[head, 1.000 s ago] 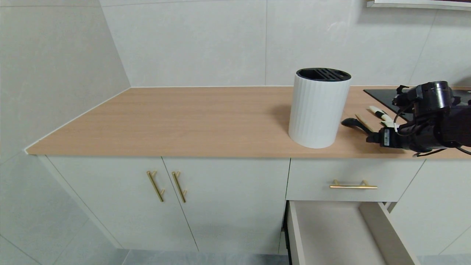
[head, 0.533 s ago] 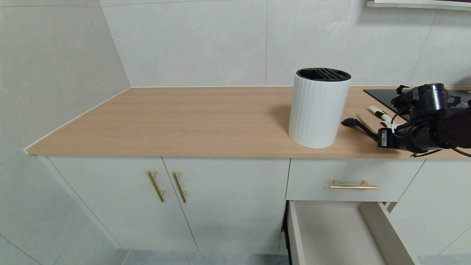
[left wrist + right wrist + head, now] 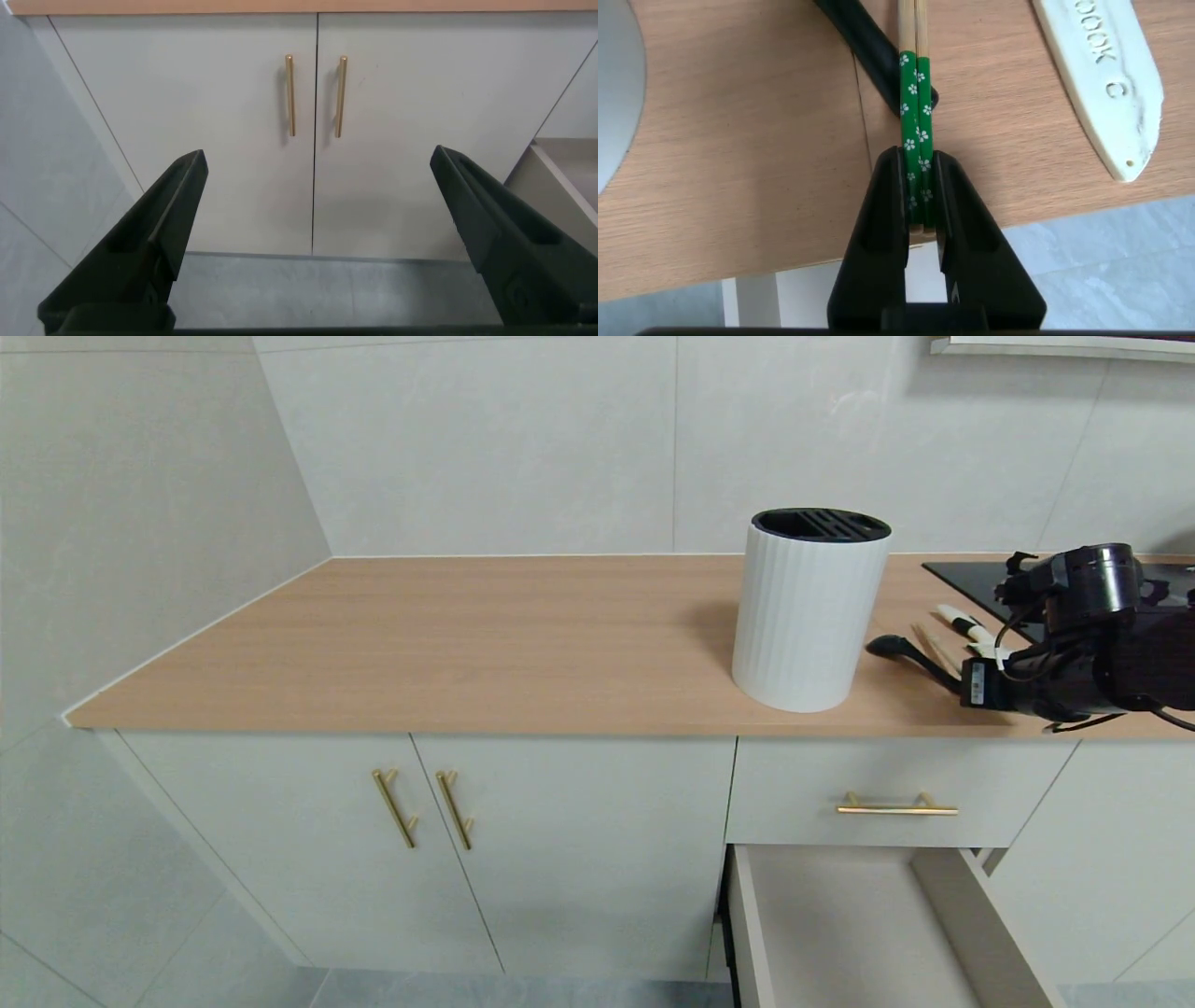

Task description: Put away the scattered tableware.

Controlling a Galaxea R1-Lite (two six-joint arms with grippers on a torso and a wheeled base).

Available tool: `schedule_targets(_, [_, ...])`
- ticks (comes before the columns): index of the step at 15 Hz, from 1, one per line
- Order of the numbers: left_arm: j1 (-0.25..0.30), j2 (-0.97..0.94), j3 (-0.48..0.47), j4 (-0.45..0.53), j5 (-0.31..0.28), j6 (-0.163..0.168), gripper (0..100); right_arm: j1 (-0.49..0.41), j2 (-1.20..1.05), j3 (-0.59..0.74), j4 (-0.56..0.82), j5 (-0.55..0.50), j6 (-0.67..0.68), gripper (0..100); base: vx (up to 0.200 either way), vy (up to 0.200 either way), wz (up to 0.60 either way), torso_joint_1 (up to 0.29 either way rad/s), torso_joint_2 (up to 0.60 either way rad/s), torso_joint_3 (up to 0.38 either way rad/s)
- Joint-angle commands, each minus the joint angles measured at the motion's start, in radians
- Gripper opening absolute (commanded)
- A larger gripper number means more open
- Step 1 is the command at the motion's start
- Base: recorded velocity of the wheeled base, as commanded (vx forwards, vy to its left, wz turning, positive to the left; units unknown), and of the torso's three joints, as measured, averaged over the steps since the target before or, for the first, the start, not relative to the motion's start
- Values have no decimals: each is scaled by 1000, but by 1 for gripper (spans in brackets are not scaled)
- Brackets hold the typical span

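A pair of wooden chopsticks point(image 3: 918, 84) with green flowered ends lies across a black utensil handle point(image 3: 868, 51) on the wooden counter point(image 3: 513, 635). My right gripper point(image 3: 921, 177) is shut on the chopsticks' green ends, low over the counter's front edge. The head view has the right gripper point(image 3: 963, 684) to the right of the white ribbed utensil holder point(image 3: 808, 616), with the chopsticks point(image 3: 934, 649), the black utensil point(image 3: 894, 648) and a white-handled piece point(image 3: 966, 627) beside it. My left gripper point(image 3: 322, 233) hangs open, low before the cabinet doors.
A black cooktop point(image 3: 971, 579) sits at the counter's far right. Below the counter a drawer point(image 3: 840, 933) stands pulled out under a shut drawer with a gold handle point(image 3: 896, 807). Cabinet doors with gold handles point(image 3: 316, 93) are at the left.
My right gripper has closed on the chopsticks. The holder stays put.
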State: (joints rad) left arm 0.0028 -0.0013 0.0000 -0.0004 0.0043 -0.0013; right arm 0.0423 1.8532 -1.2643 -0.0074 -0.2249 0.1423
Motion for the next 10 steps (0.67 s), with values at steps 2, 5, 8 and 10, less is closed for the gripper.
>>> schedule_targets(2, [0,1,0,-1,0,0,100,4,-65,26,3,2,5,0,0,0,0,0,0,0])
schedule_targets(5, [0,1,0,0,0,0,100,36,-249,105,12,4,59,0,0,0,0,0,0,0])
schedule_targets(8, [0,1,0,-1,0,0,100,48,-430,198,86,7,63,0,0,0,0,0,0,0])
schedule_targets(10, [0,1,0,-1,0,0,100,73,-546,204,239,58,65,0,0,0,0,0,0,0])
